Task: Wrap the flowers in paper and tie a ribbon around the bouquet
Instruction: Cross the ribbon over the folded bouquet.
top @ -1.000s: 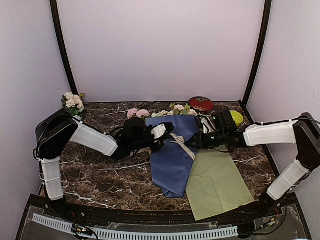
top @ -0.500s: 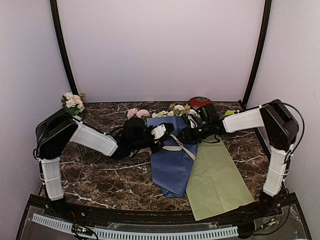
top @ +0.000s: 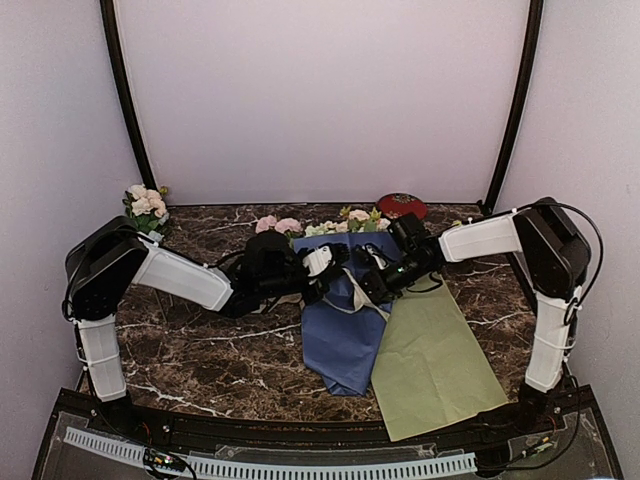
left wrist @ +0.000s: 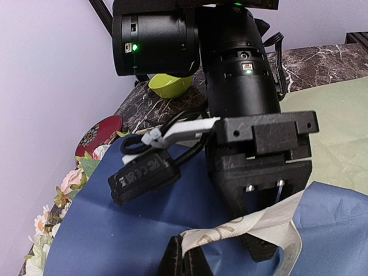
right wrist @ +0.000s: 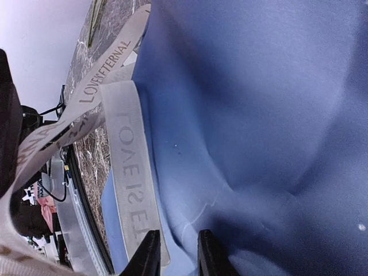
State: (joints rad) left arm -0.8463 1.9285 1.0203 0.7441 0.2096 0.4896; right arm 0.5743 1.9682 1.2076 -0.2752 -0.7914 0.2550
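Satin, thin and slick: we judge that the ribbon (right wrist: 129, 172) will slide through a loose pinch and twist over on itself. It wants taking flat across its width, close to where it crosses the bundle rather than out at a free end.

The left gripper (left wrist: 185, 261) has its fingers pressed together on one stretch of the band, which loops up from them towards the other arm. The right gripper (right wrist: 179, 237) has its fingers a little apart. Blue shows through the gap, and a lettered length of ribbon runs just beside one finger (right wrist: 146, 256).

Under both sets of fingertips lies the bouquet (top: 345, 335). Its paper (right wrist: 259, 115) looks light, soft and easily creased, so we would not press hard. The flowers (top: 352, 217) poke out beyond the fingers at the far end.

On the outer side of the right fingers a yellow-green sheet (top: 435, 350) touches the wrap, with a red dish (top: 403, 206) further off. The two wrists crowd together, and the right arm's small black camera (left wrist: 144, 172) hangs with its cable just above the band. We think either could snag it.
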